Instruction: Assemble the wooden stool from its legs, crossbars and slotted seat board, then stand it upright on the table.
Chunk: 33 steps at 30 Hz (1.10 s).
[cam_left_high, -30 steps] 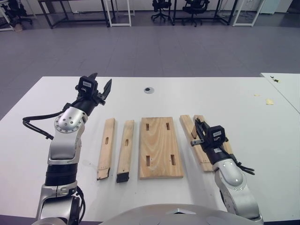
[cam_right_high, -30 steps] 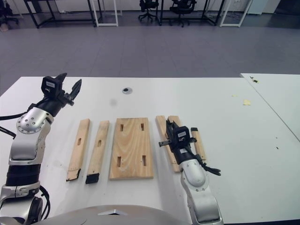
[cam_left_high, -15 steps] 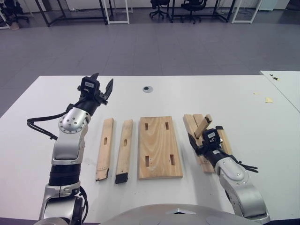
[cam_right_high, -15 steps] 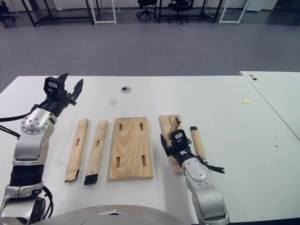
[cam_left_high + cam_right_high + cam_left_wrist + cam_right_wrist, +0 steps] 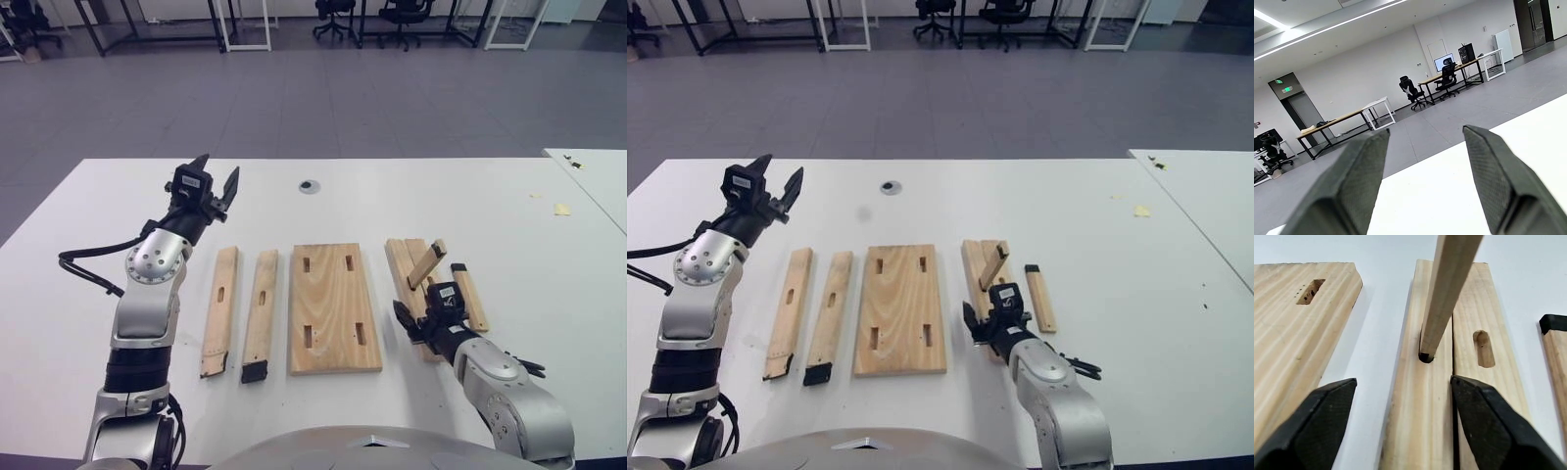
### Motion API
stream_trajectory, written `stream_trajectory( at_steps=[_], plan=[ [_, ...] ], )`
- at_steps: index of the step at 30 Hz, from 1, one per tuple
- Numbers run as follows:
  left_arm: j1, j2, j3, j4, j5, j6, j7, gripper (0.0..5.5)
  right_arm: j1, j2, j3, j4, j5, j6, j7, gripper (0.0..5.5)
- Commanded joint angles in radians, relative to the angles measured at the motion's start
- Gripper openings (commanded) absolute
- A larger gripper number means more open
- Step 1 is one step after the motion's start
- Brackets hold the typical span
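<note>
The slotted seat board (image 5: 335, 305) lies flat mid-table. Two slotted legs (image 5: 221, 305) (image 5: 262, 308) lie to its left. On its right two more legs (image 5: 1422, 396) (image 5: 1488, 357) lie side by side. A thin crossbar (image 5: 427, 263) leans tilted over them, its dark lower end in the left one's slot. Another short bar with a black tip (image 5: 467, 294) lies further right. My right gripper (image 5: 415, 321) is open, low over the near end of the right legs, holding nothing. My left gripper (image 5: 217, 170) is open in the air at the back left, behind the left legs.
The white table (image 5: 509, 211) has a small round grommet (image 5: 310, 186) behind the seat board. A second table (image 5: 593, 176) adjoins at the far right; small yellow scraps lie on the first. Bare tabletop lies to the right of the parts and at the back.
My right gripper has drawn back toward me, still low over the right legs, leaving the crossbar tilted up on them and uncovering the black-tipped bar. The left arm barely shifted.
</note>
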Motion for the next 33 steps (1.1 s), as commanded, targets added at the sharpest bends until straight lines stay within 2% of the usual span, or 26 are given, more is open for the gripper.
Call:
stream_trajectory(
  at_steps=[1, 4, 10, 18, 20, 22, 27, 30, 33],
  plan=[
    [0.006, -0.005, -0.004, 0.001, 0.019, -0.013, 0.016, 2.76, -0.002, -0.102, -0.002, 0.053, -0.051, 0.03, -0.007, 3.58],
    [-0.002, -0.023, 0.001, -0.006, 0.002, -0.006, 0.023, 2.76, -0.031, -0.156, 0.027, 0.061, -0.074, 0.012, 0.005, 3.58],
    [-0.002, -0.02, 0.002, 0.007, 0.004, -0.015, 0.022, 2.76, -0.04, -0.157, 0.062, 0.072, -0.063, -0.004, 0.029, 3.58],
    [-0.009, -0.025, -0.003, 0.02, -0.003, -0.005, 0.017, 2.76, -0.065, -0.168, 0.031, 0.134, -0.01, 0.01, 0.091, 2.14],
    [-0.013, -0.037, 0.001, 0.017, -0.024, 0.013, 0.017, 2.76, -0.077, -0.202, 0.039, 0.166, -0.018, 0.003, 0.111, 2.07],
    [-0.027, -0.066, 0.015, 0.008, -0.095, 0.073, 0.007, 2.76, -0.101, -0.235, 0.033, 0.199, -0.023, -0.033, 0.14, 2.07],
    [-0.088, -0.21, 0.127, -0.055, -0.584, 0.438, 0.001, 2.76, -0.298, -0.304, -0.045, 0.237, 0.011, -0.277, 0.262, 2.07],
    [-0.163, -0.315, 0.183, -0.017, -0.855, 0.584, 0.067, 2.76, -0.428, -0.306, 0.02, 0.255, 0.018, -0.375, 0.34, 2.07],
    [-0.221, -0.402, 0.197, 0.057, -0.987, 0.659, 0.166, 2.76, -0.516, -0.27, 0.109, 0.246, 0.017, -0.429, 0.378, 2.07]
  ],
)
